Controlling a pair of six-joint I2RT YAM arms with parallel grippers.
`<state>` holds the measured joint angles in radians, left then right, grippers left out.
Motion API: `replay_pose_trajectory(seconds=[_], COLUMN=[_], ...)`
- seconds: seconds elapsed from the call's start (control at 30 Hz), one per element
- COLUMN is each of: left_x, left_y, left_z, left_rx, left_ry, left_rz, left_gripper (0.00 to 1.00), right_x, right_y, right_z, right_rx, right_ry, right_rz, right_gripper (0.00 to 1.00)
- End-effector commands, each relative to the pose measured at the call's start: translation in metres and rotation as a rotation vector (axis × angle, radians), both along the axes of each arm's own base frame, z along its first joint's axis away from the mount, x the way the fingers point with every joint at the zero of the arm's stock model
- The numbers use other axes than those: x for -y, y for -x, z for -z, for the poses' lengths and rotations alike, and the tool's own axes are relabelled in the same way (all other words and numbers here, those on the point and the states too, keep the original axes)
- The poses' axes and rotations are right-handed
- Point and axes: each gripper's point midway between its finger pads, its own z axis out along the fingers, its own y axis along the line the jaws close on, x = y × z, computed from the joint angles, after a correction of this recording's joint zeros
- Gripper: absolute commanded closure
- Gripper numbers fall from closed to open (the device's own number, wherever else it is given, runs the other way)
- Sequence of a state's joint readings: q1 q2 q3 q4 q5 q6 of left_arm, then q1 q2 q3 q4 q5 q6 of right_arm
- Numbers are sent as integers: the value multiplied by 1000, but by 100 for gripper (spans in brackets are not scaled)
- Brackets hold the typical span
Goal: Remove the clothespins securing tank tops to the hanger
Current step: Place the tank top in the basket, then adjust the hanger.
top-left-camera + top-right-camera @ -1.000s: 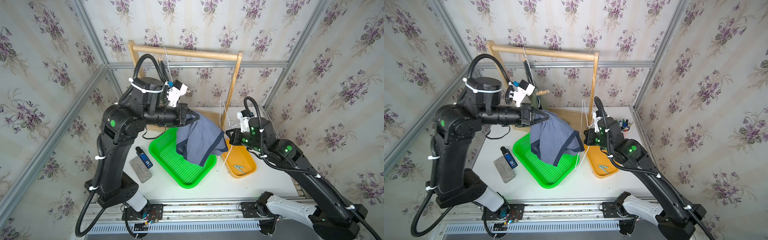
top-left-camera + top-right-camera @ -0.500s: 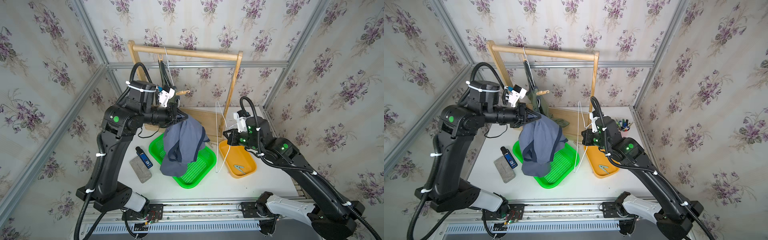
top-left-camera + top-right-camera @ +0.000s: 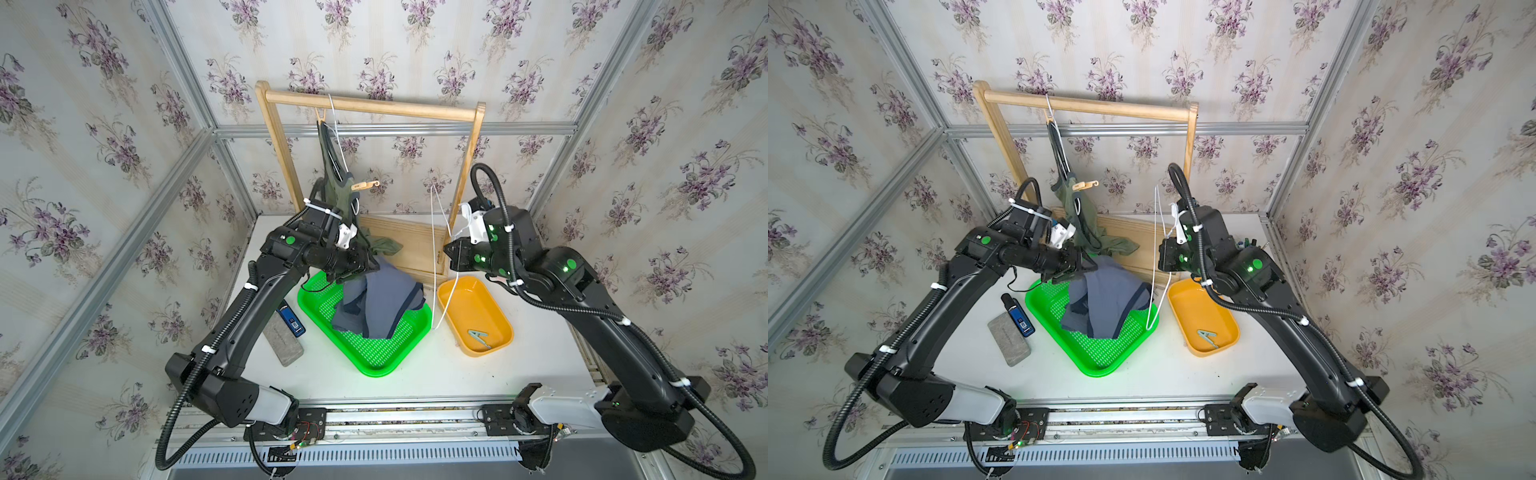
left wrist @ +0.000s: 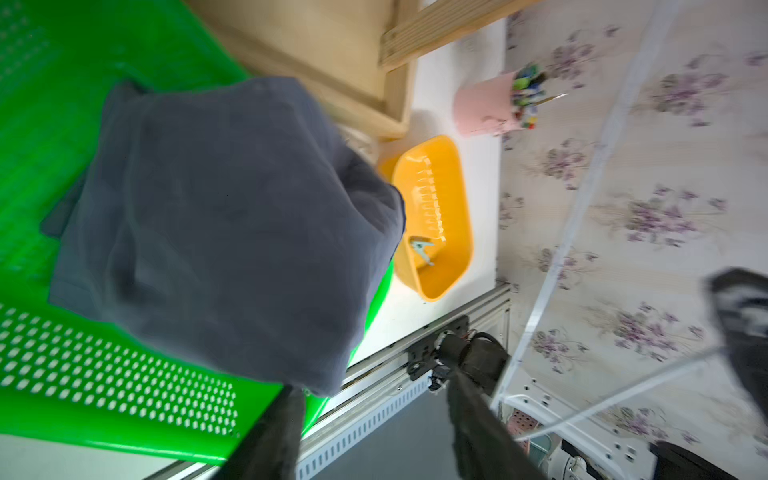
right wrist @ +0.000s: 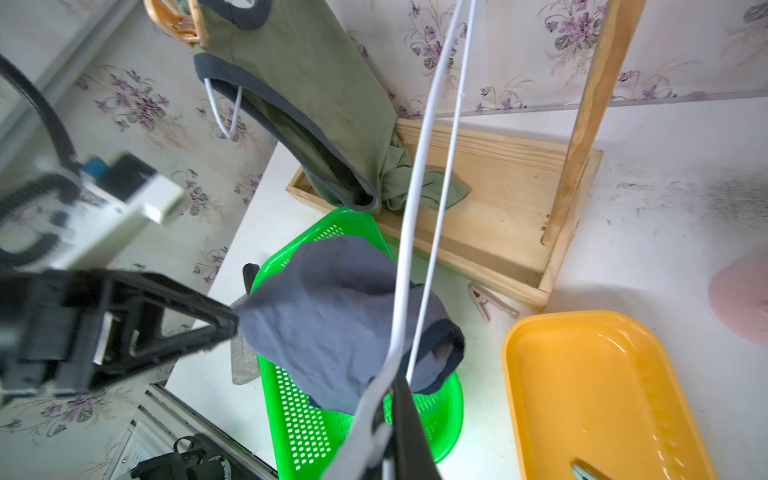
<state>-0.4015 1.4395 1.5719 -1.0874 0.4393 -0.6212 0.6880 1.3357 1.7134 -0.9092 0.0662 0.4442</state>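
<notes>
L gripper [image 4: 370,399] jaws wide, empty, over green tray [image 3: 374,357], navy tank top [image 3: 378,303] heaped in tray just below it, R gripper [image 3: 452,254] clamped on white hanger [image 5: 409,216] beside tray, grey-green clothespin [image 3: 480,337] in orange bin [image 3: 465,291] beside tray

No legible txt. White label on blue device [image 3: 292,322] beside green tray [image 3: 374,370]: too small to read.

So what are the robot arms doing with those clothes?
The left hand is open right by the blue-grey tank top, which lies crumpled in the green plastic tray. The right hand pinches a bare white wire hanger. One grey-green clothespin sits in the orange tub. The olive green tank top hangs from the wooden rack with a wooden clothespin clipped on.
</notes>
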Motion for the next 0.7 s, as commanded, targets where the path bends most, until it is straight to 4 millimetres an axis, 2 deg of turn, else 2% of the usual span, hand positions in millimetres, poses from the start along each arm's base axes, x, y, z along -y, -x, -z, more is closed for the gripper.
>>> replay_pose_trajectory(seconds=[0.0,0.07,0.13,0.3,0.47,0.67], left_x=[-17,-18,-14,15,52,99], left_y=[13,16,13,8,5,12], left_z=[22,20,8,-50,-75,-81], left_rx=[-30,-25,11,182,252,278], left_ry=[-64,-61,-46,5,20,44], left_rz=[-35,-29,-16,90,170,291], left_gripper=[1,1,1,1,1,6], right_x=[4,-4,-15,-37,-57,-62], right_y=[-14,-29,-45,-81,-84,-80], right_z=[-4,-15,-27,-39,-24,-25], right_rx=[-12,-6,5,-5,-81,-96], right_ry=[100,132,151,95,32,3], right_rz=[37,37,29,36,8,-2], right_gripper=[100,100,100,100,100,100])
